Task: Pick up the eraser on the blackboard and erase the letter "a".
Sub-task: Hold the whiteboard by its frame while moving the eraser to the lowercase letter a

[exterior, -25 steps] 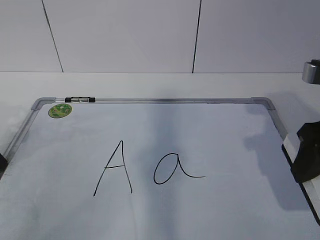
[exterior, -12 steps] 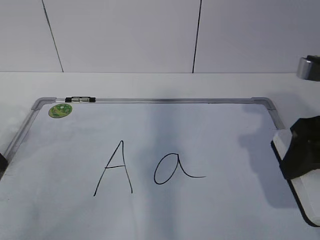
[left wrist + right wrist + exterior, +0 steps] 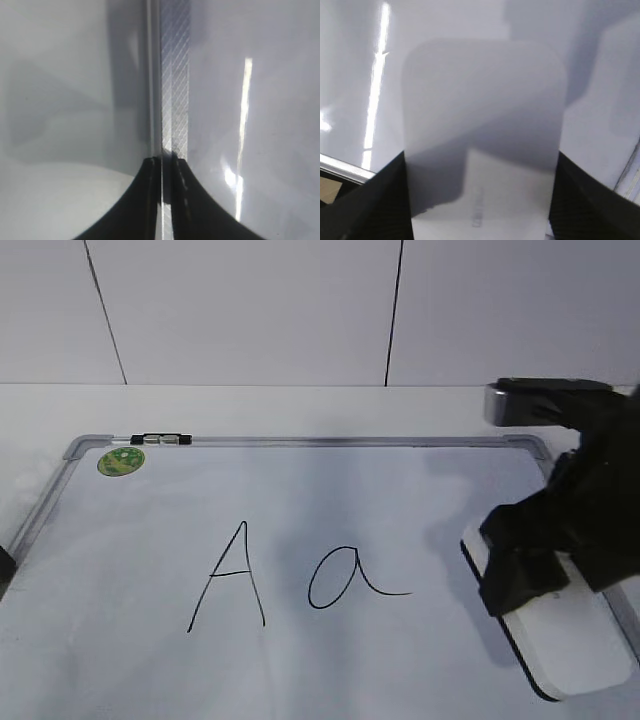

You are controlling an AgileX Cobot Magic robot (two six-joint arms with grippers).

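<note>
Pinching the eraser (image 3: 560,640) across its sides, the right gripper (image 3: 545,575) sits over the whiteboard (image 3: 330,480) with letter "a" (image 3: 345,578) off to its left; risk: overshooting smears capital "A" (image 3: 230,575); left gripper (image 3: 165,165) pressed together.

White eraser (image 3: 482,145) fills centre of frame — rounded oblong, far corners rounded, top face blurred. Faint grey print on near part of top, illegible. Clamped between two black fingers (image 3: 367,205) of right gripper (image 3: 481,200), one pressed against each long side at bottom of view. Near half of eraser top lighter, far half under shadow. Glossy whiteboard (image 3: 350,75) surface beneath and beyond, with long bright light streak at left. Silver frame strip crossing lower left corner — another frame edge at lower right. Whether eraser touches board: cannot tell.
</note>
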